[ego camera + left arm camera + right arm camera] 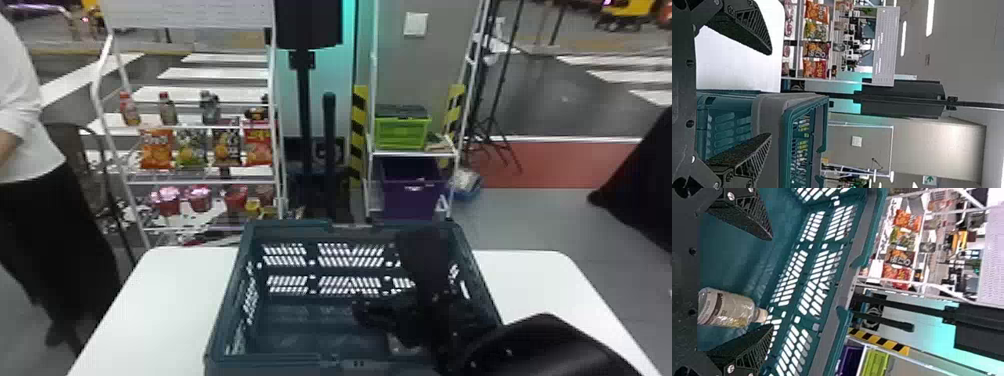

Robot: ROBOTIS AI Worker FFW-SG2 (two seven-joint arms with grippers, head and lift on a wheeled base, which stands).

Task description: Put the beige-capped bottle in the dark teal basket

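Black two-fingered right gripper (772, 282): fingers apart. Withdraw straight up, avoiding contact with the horizontal, clear plastic, beige-capped bottle (728, 310) inside the dark teal plastic basket (280, 361).

Green sign (929, 179) with white pictogram, well beyond left pincer (770, 94), mount unclear. Bottle label (710, 307) near right pincer (374, 324), print illegible.
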